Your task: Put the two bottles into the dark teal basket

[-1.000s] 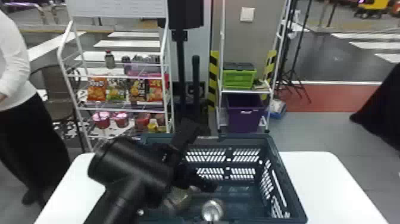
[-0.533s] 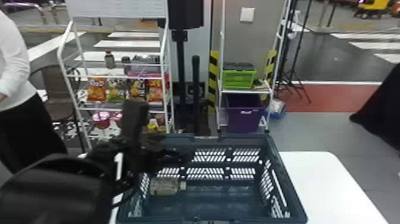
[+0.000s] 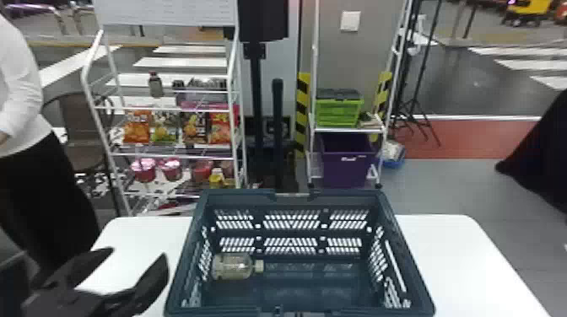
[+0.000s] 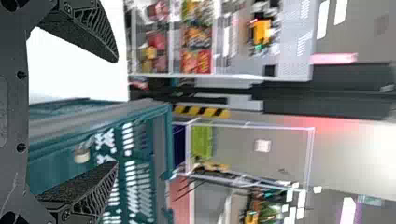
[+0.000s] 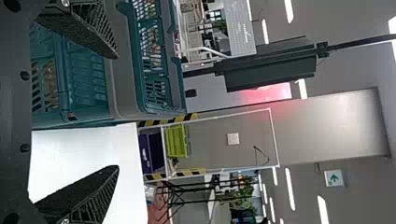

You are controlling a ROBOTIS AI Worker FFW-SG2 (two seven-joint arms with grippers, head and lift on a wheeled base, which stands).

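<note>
The left black two-fingered end effector (image 3: 138, 252) is spread wide with nothing between its fingers, near the left side of the dark teal slotted plastic basket (image 3: 236, 194). The right black two-fingered end effector (image 5: 116, 112) is also wide apart and empty, near the basket. Inside the basket, toward its left wall, a clear bottle with a pale cap (image 3: 232, 267) lies sideways, cap pointing right. Beneath the basket is the white table (image 3: 464, 253).

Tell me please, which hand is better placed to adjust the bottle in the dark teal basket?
Probably the left hand: it hangs open just left of the dark teal basket, and the bottle lies near its left side.
</note>
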